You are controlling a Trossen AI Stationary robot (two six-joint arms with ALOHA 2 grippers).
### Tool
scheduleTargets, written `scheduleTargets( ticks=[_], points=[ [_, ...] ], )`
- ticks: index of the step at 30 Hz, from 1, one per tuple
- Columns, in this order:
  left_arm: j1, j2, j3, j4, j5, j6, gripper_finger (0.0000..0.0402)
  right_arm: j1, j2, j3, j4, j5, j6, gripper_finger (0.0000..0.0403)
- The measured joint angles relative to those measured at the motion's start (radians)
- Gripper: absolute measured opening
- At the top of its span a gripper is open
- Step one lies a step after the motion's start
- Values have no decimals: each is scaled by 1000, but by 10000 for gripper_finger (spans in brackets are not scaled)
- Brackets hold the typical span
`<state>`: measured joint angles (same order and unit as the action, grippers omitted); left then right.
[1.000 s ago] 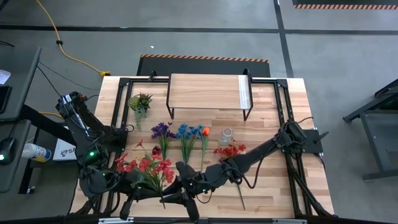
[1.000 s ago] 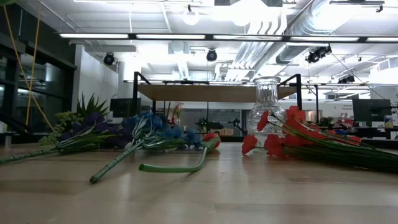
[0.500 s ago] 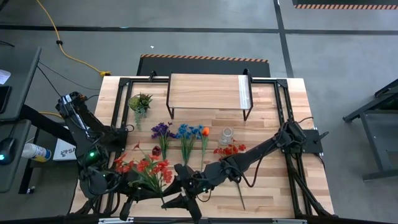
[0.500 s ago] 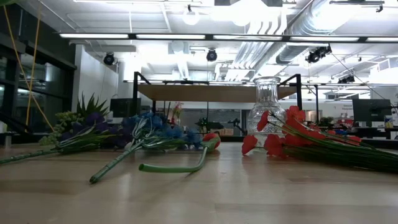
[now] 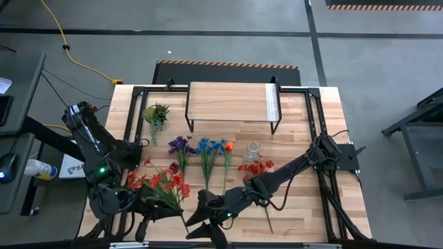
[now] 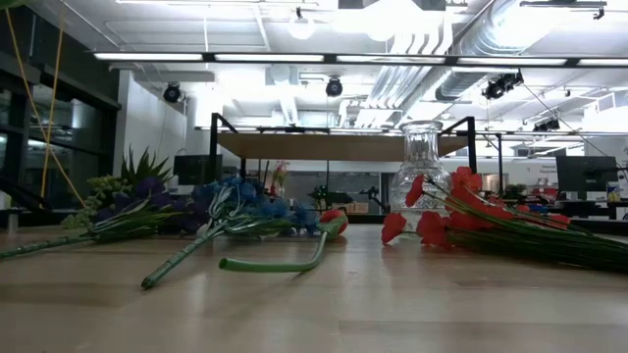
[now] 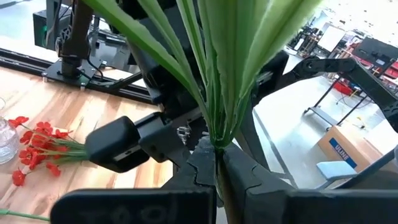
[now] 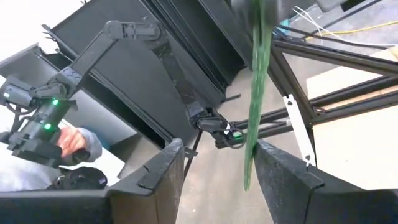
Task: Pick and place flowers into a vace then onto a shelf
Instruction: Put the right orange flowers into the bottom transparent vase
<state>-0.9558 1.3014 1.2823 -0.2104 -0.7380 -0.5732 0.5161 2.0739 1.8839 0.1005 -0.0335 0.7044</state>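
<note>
My left gripper [image 7: 219, 168] is shut on a bunch of red flowers [image 5: 158, 185], held up over the table's near left part. Their green stem [image 8: 254, 93] runs down between the fingers of my right gripper [image 5: 196, 216], which stands open around the stem's lower end without touching it. Purple [image 5: 181, 145], blue [image 5: 207, 147] and orange [image 5: 228, 146] flowers lie on the tabletop. More red flowers [image 5: 256, 167] lie with their blooms against the foot of the clear glass vase [image 5: 252, 150]. The shelf [image 5: 232, 102] stands at the far side. My left gripper pinches the bunched green stem [image 7: 217, 146] between its two fingers, just below where the leaves fan out. The fingers come at it about level from the table's left side and lie across the stem. The bunch is lifted clear of the table, blooms upward and tilted.
A small green spiky plant [image 5: 155, 113] stands at the far left. The black frame rails [image 5: 315, 131] run along the table's sides. Bare wood lies at the near right, crossed by one long stem [image 5: 267, 220].
My right gripper has opened and let go of the stem's lower end, rolling a little as it did. The red bunch stays up in my left gripper.
</note>
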Motion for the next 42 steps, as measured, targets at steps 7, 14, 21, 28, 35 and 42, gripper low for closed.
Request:
scheduleTargets(
  ticks=[7, 14, 21, 28, 35, 42],
  points=[
    [-1, -32, 0, -11, -5, 20, 36, 0, 0, 0, -31, 5, -2, 181],
    [-50, -81, -1, -50, -60, 23, 36, 2, 0, 0, -73, -20, 4, 181],
    [-182, -117, -1, -63, -200, -2, 36, -1, 0, 0, -111, -13, 3, 181],
    [-352, -111, -1, -123, -411, -101, 36, -1, 0, -1, -135, -10, 3, 181],
    [-436, -69, -1, -252, -570, -201, 36, -6, 0, -2, -136, 2, -7, 181],
    [-439, -38, -1, -437, -540, -367, 36, -12, 0, -2, -137, 16, -6, 181]
  ],
)
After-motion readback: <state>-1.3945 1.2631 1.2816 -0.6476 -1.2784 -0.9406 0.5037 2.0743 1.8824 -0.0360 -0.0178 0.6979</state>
